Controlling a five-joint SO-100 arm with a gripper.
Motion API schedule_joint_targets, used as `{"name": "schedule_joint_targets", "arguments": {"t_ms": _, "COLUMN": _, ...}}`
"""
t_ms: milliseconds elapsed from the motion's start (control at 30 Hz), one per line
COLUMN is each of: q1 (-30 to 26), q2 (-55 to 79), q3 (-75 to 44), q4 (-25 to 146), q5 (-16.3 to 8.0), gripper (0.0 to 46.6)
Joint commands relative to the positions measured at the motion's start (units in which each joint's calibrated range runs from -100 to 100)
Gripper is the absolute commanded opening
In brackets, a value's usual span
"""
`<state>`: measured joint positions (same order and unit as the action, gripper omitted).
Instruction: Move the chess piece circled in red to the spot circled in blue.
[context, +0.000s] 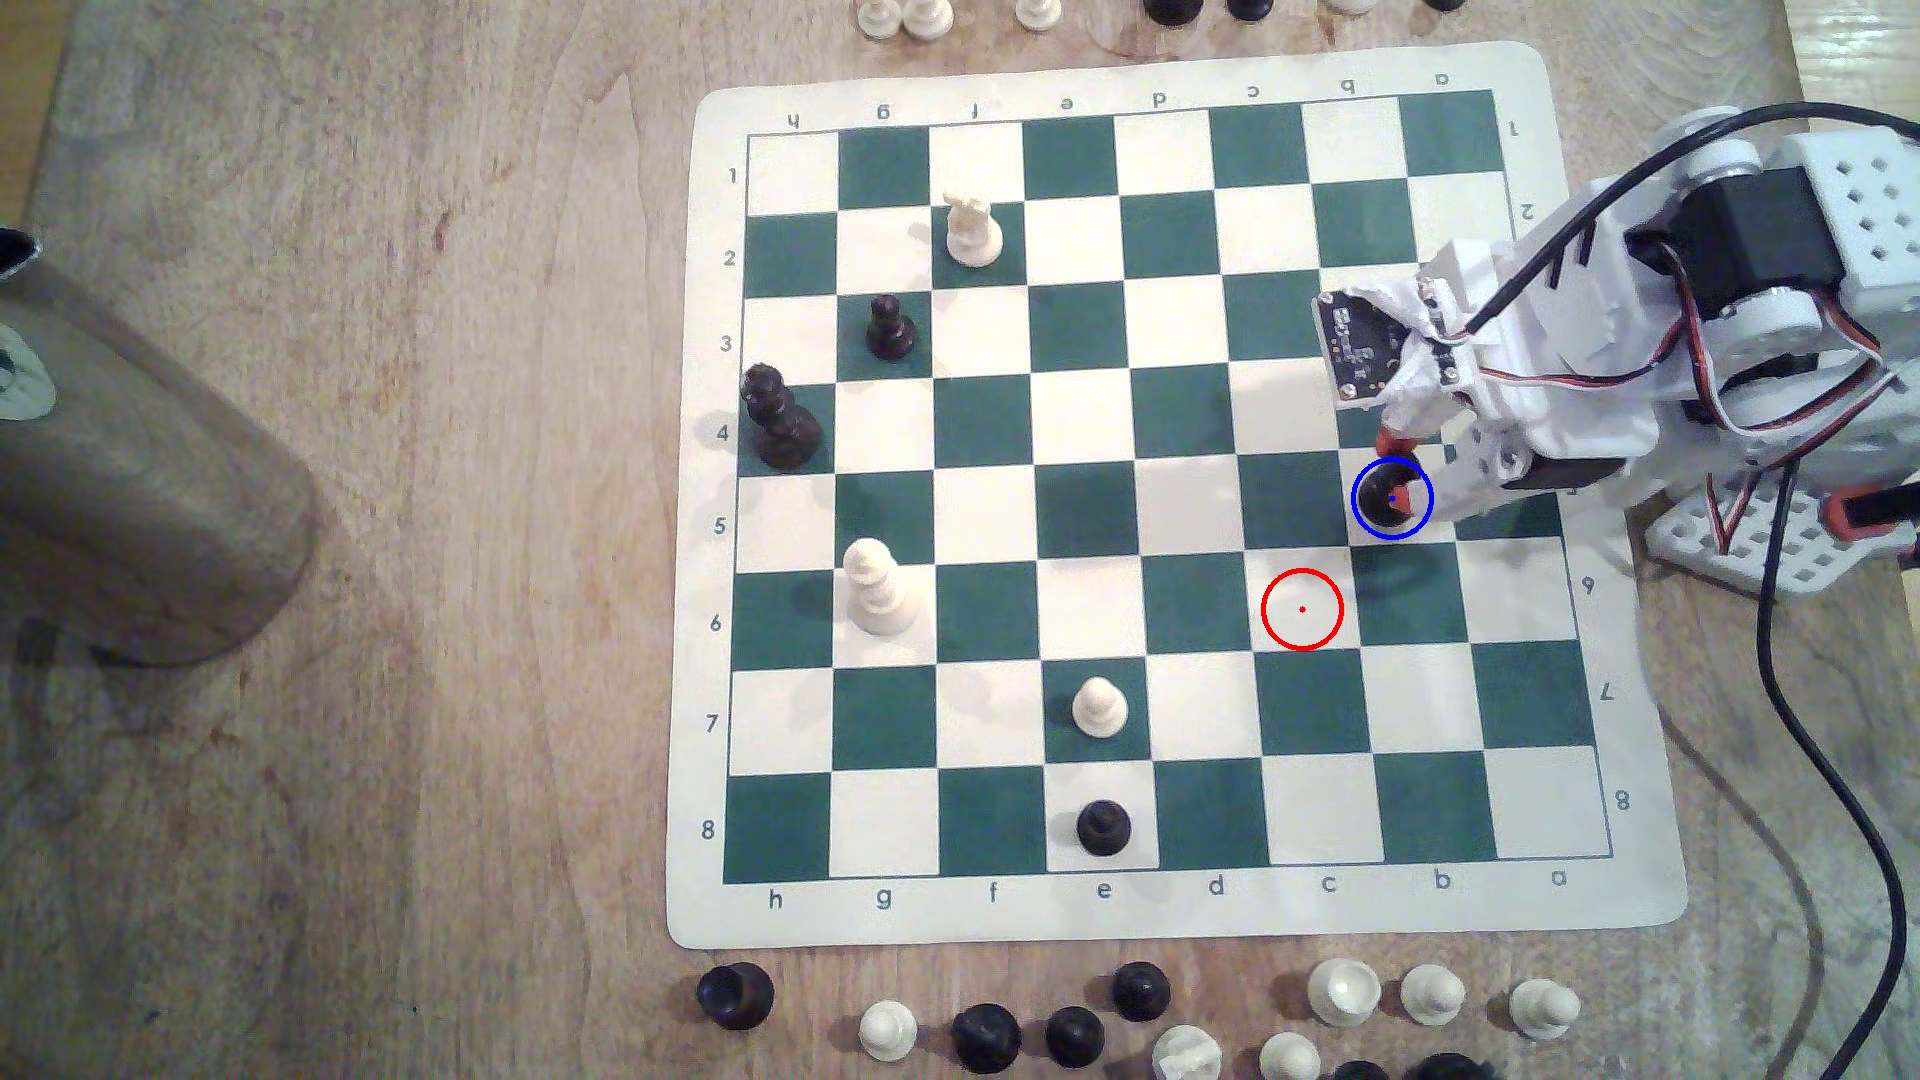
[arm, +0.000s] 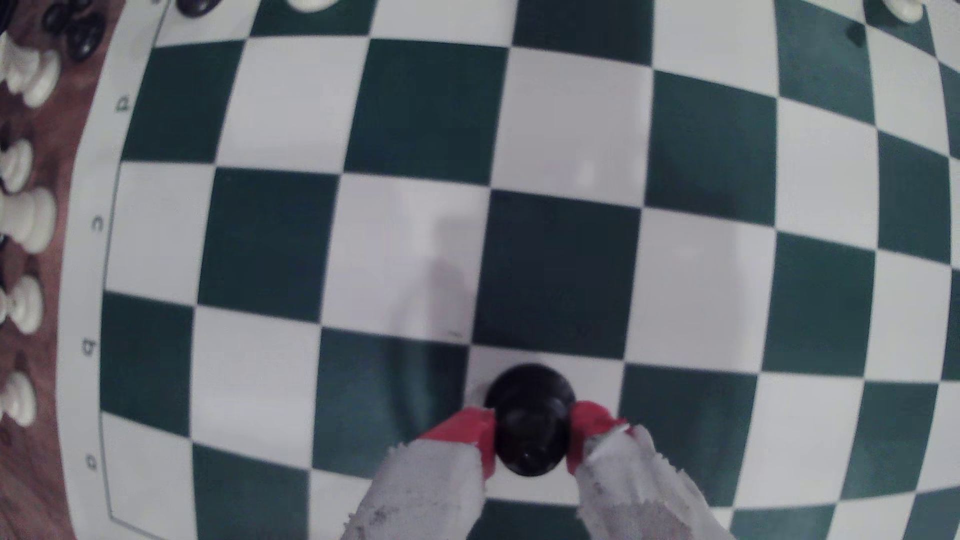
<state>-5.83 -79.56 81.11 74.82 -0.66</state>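
Where the arm (context: 1662, 312) reaches in from the exterior view's right, we see its gripper (context: 1397, 473) set over the cream square that carries the blue ring (context: 1392, 498), with the black pawn (context: 1382, 496) standing inside that ring. Seen from the wrist view, the pawn (arm: 530, 420) is upright: its long axis runs straight up from the board, the ball head pointing at the camera and the flared base resting within the cream square. Both red-tipped fingers (arm: 462, 431) flank the head, one on each side, and they appear to touch it, so we read them as pinching the pawn; the contact itself is too blurred to be sure. White wrapping covers the fingers behind the red tips.

Diagonally next to the pawn's square, toward the lower left in the exterior view, the red ring (context: 1302, 610) marks a bare cream square. The board (context: 1143, 914) lies flat on the wooden surface (context: 416, 623). Elsewhere on it we note a tall black crowned piece (context: 777, 421) at the exterior view's left edge of the squares, a second black pawn (context: 1102, 827) on the bottom row, and a cream pawn (context: 1098, 707) just above it. Spare pieces (context: 1143, 1013) stand in loose rows off the board, along its top and bottom edges.
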Motion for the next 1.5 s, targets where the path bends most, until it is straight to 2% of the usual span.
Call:
{"name": "schedule_joint_targets", "arguments": {"t_ms": 0, "q1": 0.9, "q2": 1.4, "q3": -0.9, "q4": -1.2, "q5": 0.7, "gripper": 0.3}}
{"name": "schedule_joint_targets", "arguments": {"t_ms": 500, "q1": 0.8, "q2": 6.3, "q3": -0.7, "q4": -1.4, "q5": 1.2, "gripper": 0.5}}
{"name": "schedule_joint_targets", "arguments": {"t_ms": 600, "q1": 1.0, "q2": 7.1, "q3": -0.7, "q4": -1.8, "q5": 1.2, "gripper": 3.7}}
{"name": "schedule_joint_targets", "arguments": {"t_ms": 833, "q1": 1.3, "q2": 7.1, "q3": -0.7, "q4": -1.7, "q5": 1.0, "gripper": 21.9}}
{"name": "schedule_joint_targets", "arguments": {"t_ms": 867, "q1": 1.4, "q2": 6.8, "q3": -0.6, "q4": -1.7, "q5": 1.1, "gripper": 23.1}}
{"name": "schedule_joint_targets", "arguments": {"t_ms": 1233, "q1": 1.6, "q2": 7.6, "q3": -2.3, "q4": -0.5, "q5": 1.8, "gripper": 27.4}}
{"name": "schedule_joint_targets", "arguments": {"t_ms": 1467, "q1": 3.5, "q2": 7.8, "q3": -8.8, "q4": 2.7, "q5": 2.3, "gripper": 29.3}}
